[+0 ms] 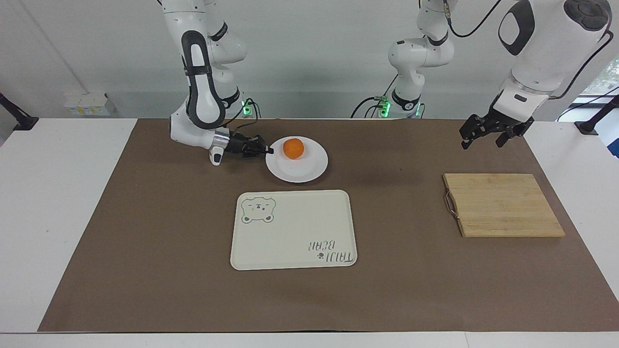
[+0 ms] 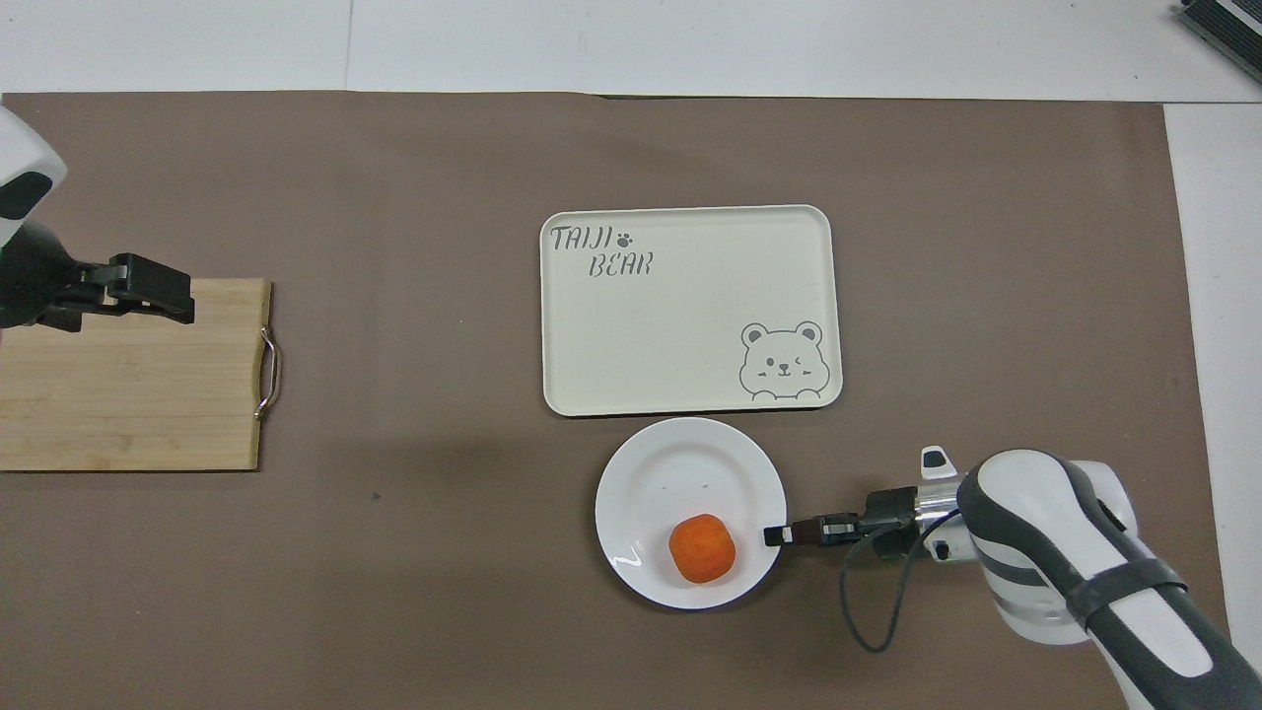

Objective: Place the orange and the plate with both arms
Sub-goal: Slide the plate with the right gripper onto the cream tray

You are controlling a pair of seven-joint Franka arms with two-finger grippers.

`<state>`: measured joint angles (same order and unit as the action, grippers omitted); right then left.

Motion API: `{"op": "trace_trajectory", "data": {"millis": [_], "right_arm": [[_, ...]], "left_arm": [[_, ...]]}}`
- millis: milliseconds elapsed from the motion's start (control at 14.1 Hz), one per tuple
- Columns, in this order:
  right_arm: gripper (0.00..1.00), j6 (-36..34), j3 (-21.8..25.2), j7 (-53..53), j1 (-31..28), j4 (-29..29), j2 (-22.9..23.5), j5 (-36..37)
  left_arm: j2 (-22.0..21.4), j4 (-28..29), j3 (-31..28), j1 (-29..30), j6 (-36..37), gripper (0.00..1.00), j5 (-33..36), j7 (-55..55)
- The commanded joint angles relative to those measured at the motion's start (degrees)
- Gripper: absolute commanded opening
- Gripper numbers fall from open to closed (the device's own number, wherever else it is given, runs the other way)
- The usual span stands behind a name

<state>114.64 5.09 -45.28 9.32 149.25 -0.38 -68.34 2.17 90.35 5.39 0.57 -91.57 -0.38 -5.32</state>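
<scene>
The white plate lies on the brown mat, nearer to the robots than the cream tray. The orange sits on it, toward the side nearer the robots. My right gripper reaches in low and level and is shut on the plate's rim at the right arm's end. In the overhead view the right gripper meets the rim of the plate beside the orange. My left gripper is open and hangs in the air, waiting; in the overhead view the left gripper is over the cutting board's farther edge.
A cream tray with a bear drawing lies mid-table, its near edge close to the plate. A wooden cutting board with a metal handle lies toward the left arm's end. Two smaller white arms stand by the wall.
</scene>
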Motion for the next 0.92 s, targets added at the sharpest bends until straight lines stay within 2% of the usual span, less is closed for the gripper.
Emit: {"op": "trace_trajectory", "data": {"millis": [0, 566, 849], "right_arm": [[0.0, -2.7, 0.0, 1.1, -1.9, -1.5, -0.1, -1.6], [0.0, -7.3, 0.1, 14.1, -2.6, -10.6, 0.3, -1.6], [0.0, -6.8, 0.1, 20.6, -1.8, -20.6, 6.1, -1.5]], "left_arm": [[-0.2, 0.1, 0.4, 0.7, -0.5, 1.0, 0.6, 0.5], [-0.2, 0.1, 0.4, 0.7, -0.5, 1.0, 0.6, 0.5], [-0.2, 0.1, 0.4, 0.7, -0.5, 1.0, 0.6, 0.5]]}}
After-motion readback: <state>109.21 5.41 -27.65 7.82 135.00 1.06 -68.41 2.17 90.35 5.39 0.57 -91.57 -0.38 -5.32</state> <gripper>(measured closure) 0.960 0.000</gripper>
